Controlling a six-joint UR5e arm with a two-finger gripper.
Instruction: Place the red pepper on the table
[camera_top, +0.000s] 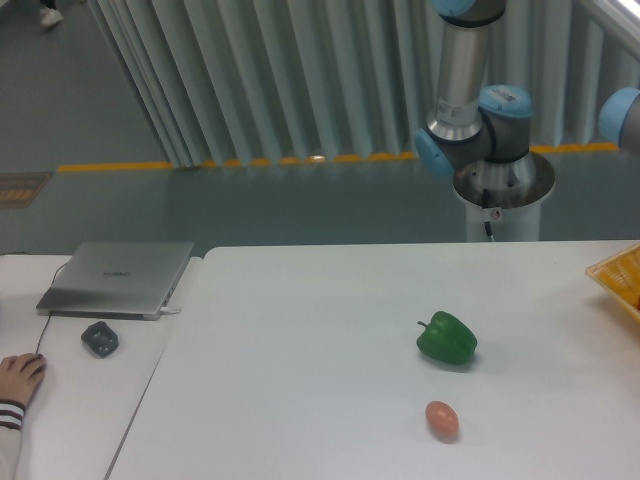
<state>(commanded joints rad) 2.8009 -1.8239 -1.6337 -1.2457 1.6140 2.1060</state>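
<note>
We're looking across the big white tabletop (300, 350) and the red pepper isn't anywhere we can see; nothing red lies on the surface. What we do have is a green bell pepper (447, 340) sitting right of centre, stem pointing left, and nearer to us, well apart from it, a small pinkish-orange egg-shaped thing (441, 419). At the far right edge a yellow basket (620, 280) pokes into view, mostly cut off, so we can't tell what it holds.

Behind the tabletop the arm (470, 110) rises on its pedestal, grey tube and blue-capped joints, with another blue joint at the right edge of the picture. The wrist runs out of frame, so the jaws are out of sight and we cannot tell whether they are wide, narrow or holding anything.

Over on the left, the narrower desk (60, 400) carries a closed grey laptop (118, 278) and a dark mouse (100, 338) just in front of it. A person's hand (18, 378) rests at the desk's near left corner.
</note>
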